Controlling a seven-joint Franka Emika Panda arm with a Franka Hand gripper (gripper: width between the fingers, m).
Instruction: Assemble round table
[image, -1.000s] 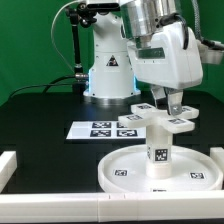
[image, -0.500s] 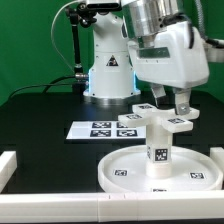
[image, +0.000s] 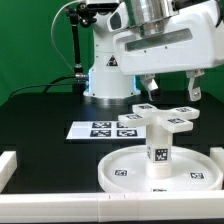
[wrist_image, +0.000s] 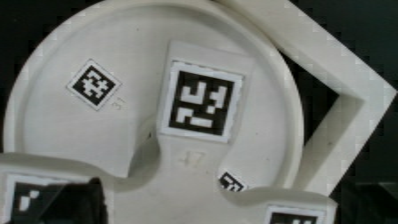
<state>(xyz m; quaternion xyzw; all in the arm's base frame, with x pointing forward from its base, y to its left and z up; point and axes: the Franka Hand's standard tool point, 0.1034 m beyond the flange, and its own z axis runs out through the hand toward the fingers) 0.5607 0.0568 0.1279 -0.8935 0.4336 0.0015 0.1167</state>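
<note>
now lifted clear of the cross-shaped base (image: 162, 119), where a second ago the claw (image: 170, 90) sat down on it; wrist turned as well, so the two fingers (image: 193, 88) now hang apart, holding nothing, just above the piece. reads as a let-go, perhaps after a screwing turn: base left sitting on top of the leg (image: 158, 146), and the leg standing upright in the middle of the round disc (image: 123, 172) on the black surface (image: 40, 120), near the front. whether the base is fully seated, hard to say from here. all white plastic, smooth and matte: shallow rimmed disc (wrist_image: 107, 150), short cylinder, flat four-armed cross, each with square black-white tags (wrist_image: 199, 98). marker board (image: 103, 129) flat behind.
</note>
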